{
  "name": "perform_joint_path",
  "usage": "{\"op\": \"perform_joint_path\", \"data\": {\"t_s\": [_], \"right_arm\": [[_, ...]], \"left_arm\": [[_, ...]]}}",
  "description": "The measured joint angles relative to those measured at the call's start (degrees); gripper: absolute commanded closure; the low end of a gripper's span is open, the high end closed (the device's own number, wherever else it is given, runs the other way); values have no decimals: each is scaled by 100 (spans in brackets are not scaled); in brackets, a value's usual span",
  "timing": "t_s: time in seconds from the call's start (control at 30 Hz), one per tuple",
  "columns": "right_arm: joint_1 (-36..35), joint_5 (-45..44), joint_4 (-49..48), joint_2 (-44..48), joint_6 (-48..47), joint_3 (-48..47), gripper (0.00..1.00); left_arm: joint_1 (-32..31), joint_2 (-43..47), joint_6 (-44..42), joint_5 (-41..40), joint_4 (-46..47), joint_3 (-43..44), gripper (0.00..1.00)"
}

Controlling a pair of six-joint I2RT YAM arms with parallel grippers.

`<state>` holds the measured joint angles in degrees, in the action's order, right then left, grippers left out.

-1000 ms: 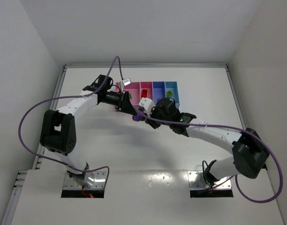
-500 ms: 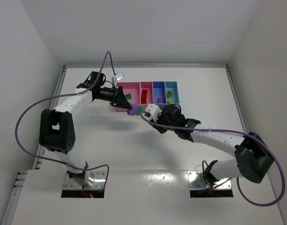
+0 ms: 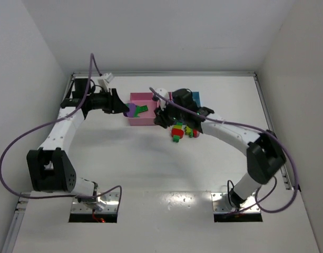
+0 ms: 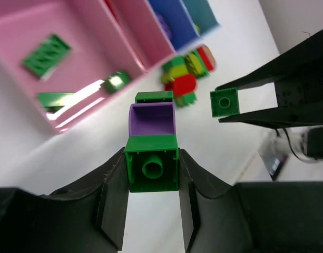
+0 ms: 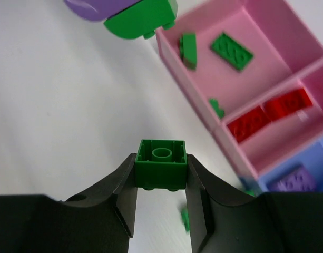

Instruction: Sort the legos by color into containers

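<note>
The left arm [image 3: 61,126] and right arm [image 3: 229,138] have white links and black joint housings. A purple cable [image 3: 0,168] loops along each. Left gripper [image 4: 152,158] and right gripper [image 5: 161,161] have black, curved fingers [image 4: 111,195].

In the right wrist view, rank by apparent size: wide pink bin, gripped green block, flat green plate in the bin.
1. Pink bin.
2. Green block, enlarged by nearness to the camera.
3. Green plate.
</note>
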<state>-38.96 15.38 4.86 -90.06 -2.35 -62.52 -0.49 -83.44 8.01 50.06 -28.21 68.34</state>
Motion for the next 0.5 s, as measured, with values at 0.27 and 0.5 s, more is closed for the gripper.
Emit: {"op": "perform_joint_path", "data": {"t_s": [0.27, 0.5], "right_arm": [[85, 442, 424, -2688, 553, -3362, 100], [463, 809, 1266, -4614, 1005, -5112, 74]], "left_arm": [[417, 688, 175, -557, 249, -422, 97], [612, 717, 201, -634, 229, -597, 97]]}}
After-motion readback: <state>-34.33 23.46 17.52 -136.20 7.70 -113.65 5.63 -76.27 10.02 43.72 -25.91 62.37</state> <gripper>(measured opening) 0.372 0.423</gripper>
